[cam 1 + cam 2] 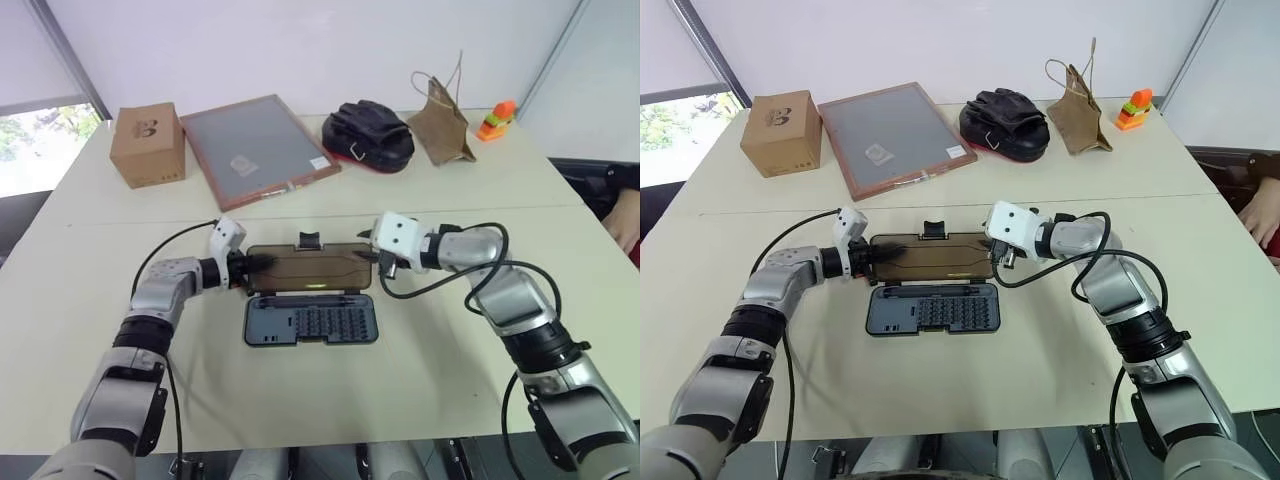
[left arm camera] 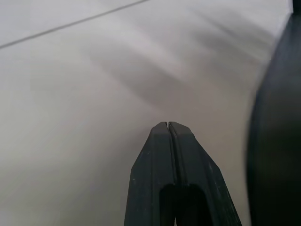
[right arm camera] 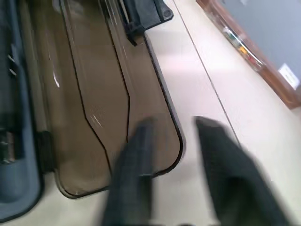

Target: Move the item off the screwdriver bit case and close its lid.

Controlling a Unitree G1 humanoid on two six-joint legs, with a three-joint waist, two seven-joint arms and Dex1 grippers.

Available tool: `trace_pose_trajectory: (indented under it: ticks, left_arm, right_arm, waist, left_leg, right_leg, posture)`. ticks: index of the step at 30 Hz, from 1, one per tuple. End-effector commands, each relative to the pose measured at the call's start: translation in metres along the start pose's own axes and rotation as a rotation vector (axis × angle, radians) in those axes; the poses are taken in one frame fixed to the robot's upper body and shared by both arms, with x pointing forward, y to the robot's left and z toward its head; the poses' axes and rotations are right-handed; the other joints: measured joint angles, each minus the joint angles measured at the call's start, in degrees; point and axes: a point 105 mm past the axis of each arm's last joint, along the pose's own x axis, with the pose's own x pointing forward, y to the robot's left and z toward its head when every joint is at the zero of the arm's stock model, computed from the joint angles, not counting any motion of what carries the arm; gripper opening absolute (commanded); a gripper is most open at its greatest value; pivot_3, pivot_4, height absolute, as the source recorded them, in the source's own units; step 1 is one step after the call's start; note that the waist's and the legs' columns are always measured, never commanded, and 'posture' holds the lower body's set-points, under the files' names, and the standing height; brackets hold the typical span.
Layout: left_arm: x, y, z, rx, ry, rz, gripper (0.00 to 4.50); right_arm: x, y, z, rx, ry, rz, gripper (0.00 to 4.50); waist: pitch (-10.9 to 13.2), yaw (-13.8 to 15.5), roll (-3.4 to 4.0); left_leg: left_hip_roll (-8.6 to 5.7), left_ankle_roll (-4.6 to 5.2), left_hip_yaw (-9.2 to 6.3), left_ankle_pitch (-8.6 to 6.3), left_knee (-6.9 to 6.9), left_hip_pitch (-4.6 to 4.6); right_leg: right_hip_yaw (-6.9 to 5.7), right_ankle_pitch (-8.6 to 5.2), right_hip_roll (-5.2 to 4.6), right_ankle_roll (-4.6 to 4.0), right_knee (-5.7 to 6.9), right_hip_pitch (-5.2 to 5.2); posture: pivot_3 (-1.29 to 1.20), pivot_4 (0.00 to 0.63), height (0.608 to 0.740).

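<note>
1. Screwdriver bit case [image 1: 310, 320] lay open mid-table, lid [image 1: 308, 268] flat behind the tray.
2. Left gripper [image 1: 262, 262], fingers pressed together, at lid's left end.
3. Right gripper [image 3: 171, 155], fingers spread, over lid's right corner.

lid [image 1: 308, 266] behind tray [image 1: 311, 320] | box [image 1: 148, 145] far left

Bright, even daylight from the window [image 1: 40, 140]; soft shadows; fingers in the right wrist view smeared by motion blur.
</note>
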Motion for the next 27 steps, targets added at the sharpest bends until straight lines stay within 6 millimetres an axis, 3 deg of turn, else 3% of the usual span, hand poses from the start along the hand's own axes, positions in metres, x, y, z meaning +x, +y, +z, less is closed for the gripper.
trace_pose_trajectory:
  ticks: [1,3,8,10,13,14,16,18,20,23,24,27]
  left_arm:
    - [-0.003,0.005,0.009,0.045,-0.008,0.002,0.00]
    - [-0.004,0.006,0.010,0.054,-0.006,0.003,0.00]
    - [-0.010,-0.003,0.038,0.045,-0.090,-0.088,0.00]
    - [-0.013,-0.012,0.051,0.024,-0.122,-0.145,0.00]
    - [-0.018,-0.026,0.058,-0.024,-0.128,-0.216,0.00]
    - [-0.022,-0.034,0.057,-0.022,-0.113,-0.255,0.00]
    - [-0.033,-0.055,0.054,-0.016,-0.065,-0.362,0.00]
    - [-0.040,-0.072,0.046,-0.027,-0.001,-0.446,0.00]
    - [-0.049,-0.092,0.022,-0.014,0.130,-0.533,0.00]
    - [-0.066,-0.109,-0.032,0.085,0.373,-0.599,0.00]
    - [-0.068,-0.111,-0.034,0.080,0.364,-0.602,0.00]
    - [-0.059,-0.107,0.020,-0.065,0.098,-0.552,0.00]
  right_arm:
    - [-0.008,-0.003,0.019,-0.046,-0.032,-0.015,3.62]
    - [-0.014,0.001,0.024,-0.037,-0.025,0.026,4.44]
    - [-0.063,-0.006,0.068,0.264,-0.223,0.135,4.44]
    - [-0.086,-0.018,0.086,0.387,-0.356,0.142,4.44]
    - [-0.108,-0.040,0.096,0.518,-0.505,0.092,4.44]
    - [-0.111,-0.056,0.089,0.578,-0.524,0.016,4.44]
    - [-0.113,-0.077,0.071,0.655,-0.524,-0.110,4.44]
    - [-0.111,-0.083,0.063,0.676,-0.507,-0.156,4.44]
    - [-0.106,-0.081,0.059,0.683,-0.497,-0.163,4.44]
    - [-0.096,-0.076,0.057,0.694,-0.486,-0.161,4.44]
    - [-0.093,-0.074,0.057,0.694,-0.486,-0.156,4.44]
    - [-0.085,-0.066,0.056,0.688,-0.459,-0.140,4.44]
  waist:
    - [0.0,0.0,0.00]
    - [0.0,0.0,0.00]
    - [0.1,0.0,-0.07]
    - [0.1,0.1,-0.13]
    - [0.1,0.1,-0.14]
    - [0.1,0.0,-0.13]
    - [0.1,-0.2,-0.13]
    - [0.1,-0.3,-0.07]
    - [0.1,-0.4,0.00]
    - [0.2,-0.5,0.14]
    - [0.1,-0.3,0.12]
    - [0.2,0.4,0.28]
  left_leg:
    - [0.00,0.00,0.00,0.00,0.00,0.00]
    - [-0.01,0.01,0.00,-0.01,0.00,0.00]
    - [0.00,0.05,-0.02,-0.03,0.01,-0.07]
    - [0.00,0.06,-0.06,-0.03,0.04,-0.17]
    - [0.01,0.06,-0.13,-0.03,0.07,-0.27]
    - [0.01,0.06,-0.14,-0.04,0.05,-0.28]
    - [0.01,0.06,-0.11,-0.04,0.02,-0.26]
    - [0.00,0.07,-0.02,-0.05,-0.01,-0.26]
    - [0.01,0.07,0.03,-0.05,-0.03,-0.41]
    - [0.04,0.02,0.06,-0.02,-0.06,-0.58]
    - [0.04,-0.01,0.09,0.00,-0.09,-0.57]
    - [0.01,0.02,0.07,0.00,-0.05,-0.57]
  right_leg:
    - [0.00,0.00,-0.01,0.00,0.00,0.00]
    - [0.00,0.00,-0.01,0.00,0.00,0.00]
    - [0.00,0.00,-0.02,0.00,0.01,-0.05]
    - [-0.02,0.00,-0.04,0.00,0.01,-0.11]
    - [-0.03,0.01,-0.06,0.00,0.03,-0.21]
    - [-0.03,0.01,-0.07,0.00,0.02,-0.21]
    - [0.00,0.01,-0.09,-0.01,0.02,-0.22]
    - [0.07,0.01,-0.13,-0.01,0.02,-0.27]
    - [0.12,0.00,-0.14,-0.01,0.09,-0.49]
    - [0.16,-0.02,-0.13,-0.05,0.15,-0.71]
    - [0.18,-0.02,-0.13,-0.06,0.14,-0.71]
    - [0.14,0.01,-0.21,-0.12,0.13,-0.65]
  posture:
    - [0.00,0.150,0.740]
    - [0.00,0.150,0.740]
    - [0.00,0.150,0.740]
    - [0.00,0.150,0.740]
    - [0.00,0.150,0.740]
    - [0.00,0.150,0.740]
    - [0.00,0.150,0.740]
    - [0.00,0.150,0.740]
    - [0.00,0.150,0.740]
    - [0.00,0.150,0.740]
    - [0.00,0.150,0.740]
    - [0.00,0.150,0.740]
